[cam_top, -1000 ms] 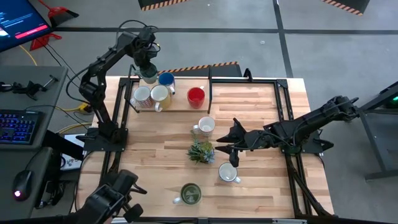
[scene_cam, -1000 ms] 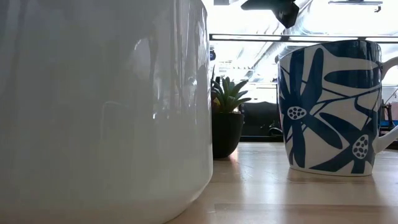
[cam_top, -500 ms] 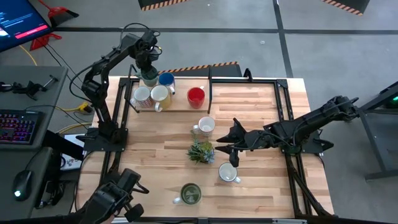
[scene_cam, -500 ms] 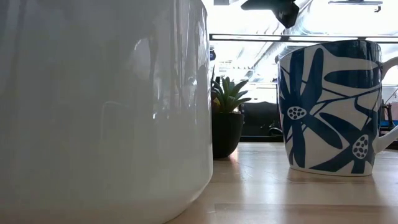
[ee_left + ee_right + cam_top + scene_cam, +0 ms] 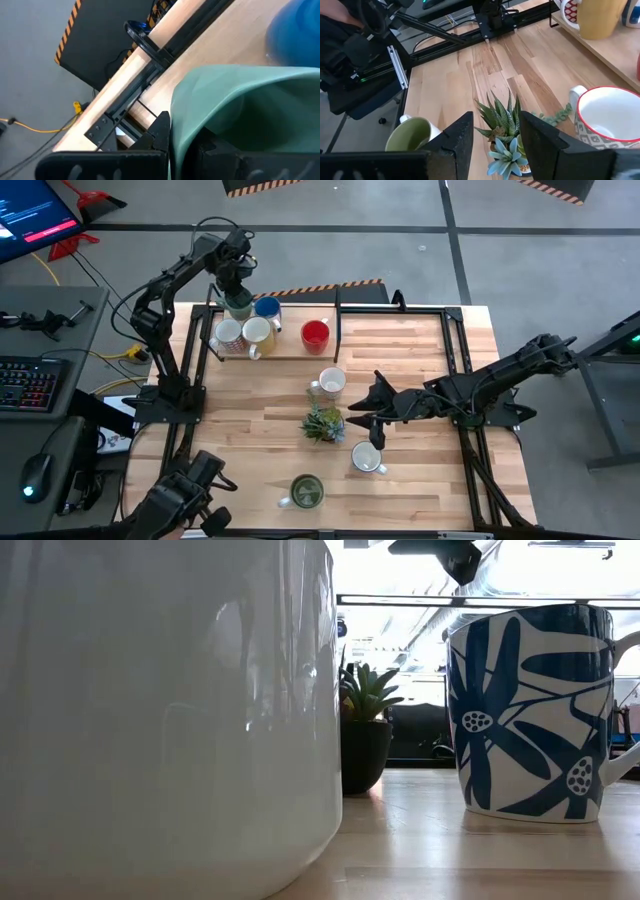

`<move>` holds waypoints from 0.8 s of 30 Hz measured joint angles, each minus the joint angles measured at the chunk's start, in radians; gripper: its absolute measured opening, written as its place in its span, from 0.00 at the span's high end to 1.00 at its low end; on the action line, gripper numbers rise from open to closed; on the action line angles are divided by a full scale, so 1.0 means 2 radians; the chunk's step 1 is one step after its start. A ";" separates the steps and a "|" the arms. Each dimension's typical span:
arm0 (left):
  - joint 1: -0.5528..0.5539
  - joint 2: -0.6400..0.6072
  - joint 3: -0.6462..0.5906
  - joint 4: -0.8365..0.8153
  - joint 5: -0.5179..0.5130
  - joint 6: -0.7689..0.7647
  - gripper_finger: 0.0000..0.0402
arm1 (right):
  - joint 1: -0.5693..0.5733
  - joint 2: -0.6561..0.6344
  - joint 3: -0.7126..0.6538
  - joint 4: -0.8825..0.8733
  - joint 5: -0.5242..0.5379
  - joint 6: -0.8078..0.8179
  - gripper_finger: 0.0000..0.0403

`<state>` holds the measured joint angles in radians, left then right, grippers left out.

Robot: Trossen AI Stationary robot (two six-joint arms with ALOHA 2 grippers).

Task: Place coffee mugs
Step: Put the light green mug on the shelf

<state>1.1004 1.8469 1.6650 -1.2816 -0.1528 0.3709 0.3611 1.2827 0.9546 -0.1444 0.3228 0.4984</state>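
My left gripper [image 5: 238,292] stands at the far left, shut on a teal mug [image 5: 240,307] over the raised wooden board [image 5: 290,352]. On that board stand a blue mug [image 5: 267,308], a patterned white mug [image 5: 228,335], a cream mug [image 5: 257,332] and a red mug [image 5: 315,333]. On the table stand a red-rimmed white mug [image 5: 331,382], a white mug [image 5: 366,458] and an olive green mug [image 5: 305,491]. My right gripper [image 5: 362,417] hangs open beside the small plant [image 5: 323,423], touching nothing. My left gripper holds the teal mug by its wall at the rim [image 5: 176,125], one finger [image 5: 161,131] outside and the other inside the mug. The fingers come from above, pointing steeply down. Whether the mug's base rests on the board I cannot tell.
A black metal frame [image 5: 400,310] runs around the table's far and side edges. In the low view a big white mug [image 5: 160,710] and a blue-flowered mug [image 5: 530,710] stand close to the camera. Bare wood lies at the far right [image 5: 420,350].
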 joint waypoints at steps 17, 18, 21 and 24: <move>0.001 0.007 0.000 0.002 -0.003 -0.008 0.98 | 0.000 0.000 0.000 0.000 -0.001 0.001 0.66; 0.002 0.007 0.000 0.002 -0.003 -0.012 0.98 | 0.000 0.000 0.000 0.000 -0.001 0.001 0.66; 0.004 0.007 0.000 0.001 -0.004 -0.022 0.98 | 0.000 0.000 0.000 0.000 -0.001 0.001 0.66; 0.007 0.007 0.000 0.001 0.005 -0.037 0.98 | 0.000 0.000 0.000 0.000 -0.001 0.001 0.66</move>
<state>1.1145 1.8614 1.6653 -1.2797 -0.1422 0.2979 0.3611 1.2827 0.9546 -0.1444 0.3214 0.4999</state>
